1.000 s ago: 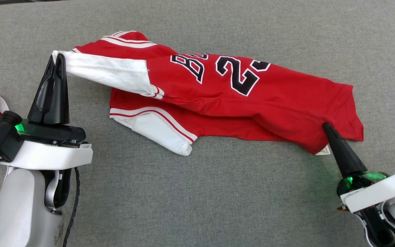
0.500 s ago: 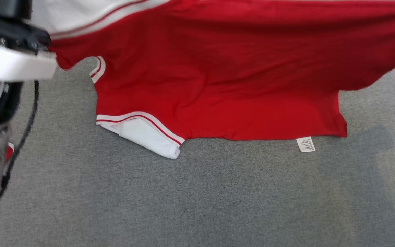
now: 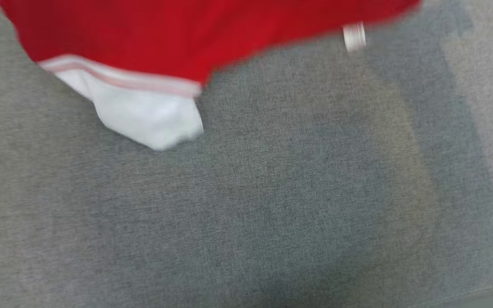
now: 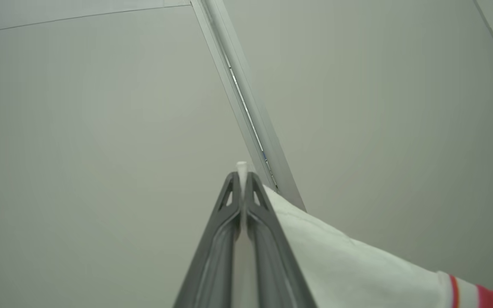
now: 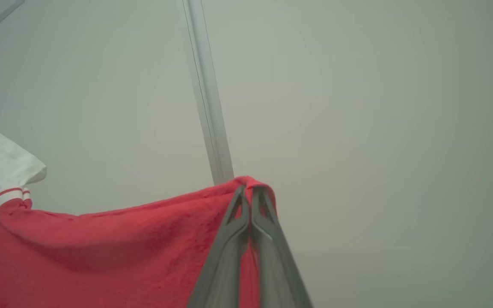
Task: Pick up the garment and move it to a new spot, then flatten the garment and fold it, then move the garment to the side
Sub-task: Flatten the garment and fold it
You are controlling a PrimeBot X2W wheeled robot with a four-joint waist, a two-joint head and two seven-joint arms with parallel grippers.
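Observation:
The garment is a red jersey with white sleeves. It hangs lifted across the top of the blurred head view, a white sleeve and a small white label dangling from its lower edge. In the left wrist view my left gripper is shut on the tip of a white sleeve, pointing up at a pale wall. In the right wrist view my right gripper is shut on the jersey's red hem, which drapes away to the left.
A grey fabric surface spreads below the hanging jersey, with soft shadows on its right. Both wrist views look at a pale wall with a slim vertical strip.
Both grippers have lifted the jersey off the grey surface. Its lower edge, sleeve and label have risen toward the top of the head view. The arms have left that view.

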